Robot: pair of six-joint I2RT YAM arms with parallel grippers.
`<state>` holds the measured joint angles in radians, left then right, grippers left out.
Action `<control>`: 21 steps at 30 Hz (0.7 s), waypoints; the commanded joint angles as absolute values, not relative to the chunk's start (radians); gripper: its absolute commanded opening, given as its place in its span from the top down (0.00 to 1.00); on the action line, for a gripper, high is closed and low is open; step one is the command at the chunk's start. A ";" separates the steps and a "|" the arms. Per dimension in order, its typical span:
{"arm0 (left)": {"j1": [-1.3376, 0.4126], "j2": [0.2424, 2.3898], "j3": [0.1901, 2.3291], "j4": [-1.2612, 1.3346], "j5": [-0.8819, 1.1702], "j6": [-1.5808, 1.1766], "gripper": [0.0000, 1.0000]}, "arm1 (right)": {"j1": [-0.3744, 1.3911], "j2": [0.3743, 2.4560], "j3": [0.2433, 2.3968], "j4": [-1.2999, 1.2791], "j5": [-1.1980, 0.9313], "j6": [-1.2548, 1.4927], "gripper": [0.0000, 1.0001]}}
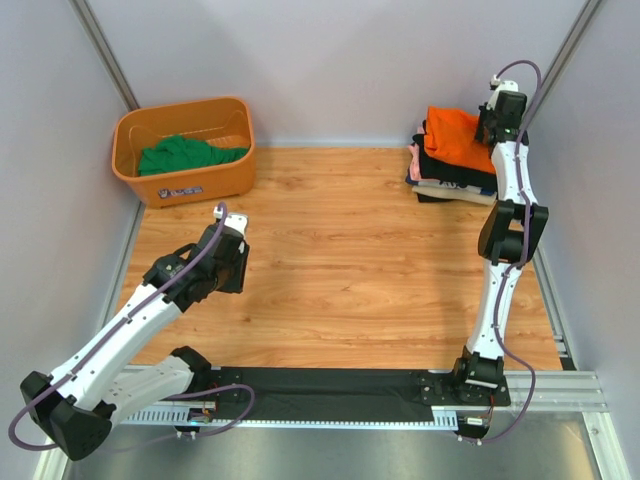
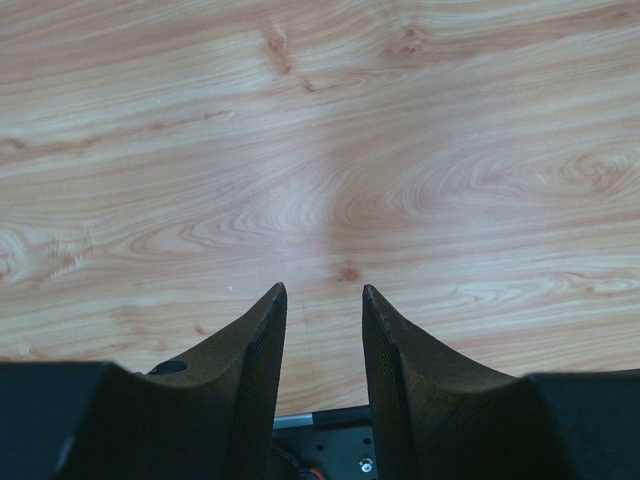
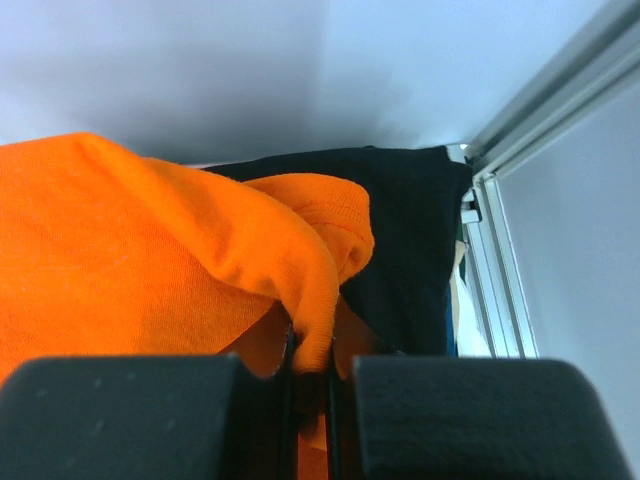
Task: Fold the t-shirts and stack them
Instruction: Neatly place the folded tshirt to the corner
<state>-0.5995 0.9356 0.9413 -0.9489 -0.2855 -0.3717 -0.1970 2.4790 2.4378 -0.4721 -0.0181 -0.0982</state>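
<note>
I'm seeing the right gripper clenching a fold of the orange t-shirt, jaws nearly together on the cloth. That shirt is lying on top of the stack in the far right corner of the worktop, its long axis running diagonally, far-left to near-right in the top view. The black t-shirt is sitting directly under it. The left gripper is hanging released over the wood, holding nothing. The green t-shirt is lying crumpled in the basket, far left.
</note>
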 commanded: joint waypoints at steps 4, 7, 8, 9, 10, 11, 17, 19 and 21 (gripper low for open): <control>-0.595 0.913 0.940 -0.943 -0.307 -0.367 0.57 | -0.196 2.491 2.470 -0.377 0.196 -0.003 1.00; -0.595 0.894 0.939 -0.942 -0.305 -0.367 0.57 | -0.196 2.453 2.430 -0.361 0.245 0.032 1.00; -0.595 0.888 0.939 -0.942 -0.305 -0.367 0.57 | -0.196 2.444 2.422 -0.359 0.264 0.040 1.00; -0.595 0.885 0.939 -0.942 -0.304 -0.367 0.57 | -0.198 2.428 2.419 -0.356 0.284 0.044 1.00; -0.595 0.884 0.940 -0.942 -0.302 -0.365 0.57 | -0.196 2.422 2.418 -0.357 0.281 0.044 0.99; -0.595 0.881 0.940 -0.940 -0.302 -0.365 0.57 | -0.196 2.418 2.416 -0.359 0.278 0.046 0.97; -0.595 0.841 0.939 -0.940 -0.301 -0.365 0.57 | -0.196 2.330 2.401 -0.400 0.232 0.081 0.00; -0.595 0.838 0.939 -0.939 -0.299 -0.365 0.57 | -0.196 2.298 2.392 -0.400 0.207 0.089 0.00; -0.595 0.828 0.937 -0.939 -0.293 -0.365 0.57 | -0.196 2.245 2.381 -0.399 0.201 0.101 0.00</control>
<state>-0.5995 0.8486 0.9409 -0.9493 -0.2909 -0.3721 -0.1974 2.3993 2.3814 -0.4294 0.2165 0.0669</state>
